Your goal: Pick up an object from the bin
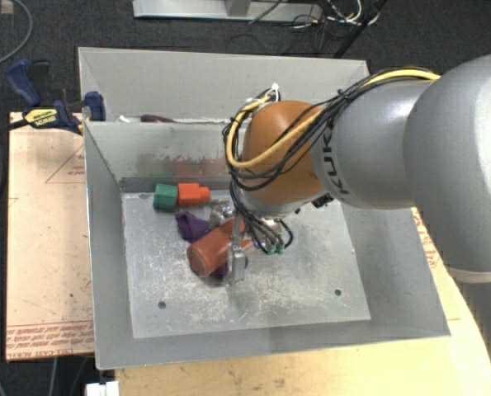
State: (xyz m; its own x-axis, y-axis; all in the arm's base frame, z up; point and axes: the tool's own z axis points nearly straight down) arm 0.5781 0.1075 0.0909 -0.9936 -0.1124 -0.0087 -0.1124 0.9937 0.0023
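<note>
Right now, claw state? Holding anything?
Claw: cannot be told. It sits right against a red-brown cylinder, next to a purple piece, mid-bin.

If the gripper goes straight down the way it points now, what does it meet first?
Most likely the reddish-brown cylinder lying mid-bin, right against the gripper, with a purple piece beside it. After that comes only the bin floor. Depth is unclear from above, so it may already be touching the cylinder.
</note>
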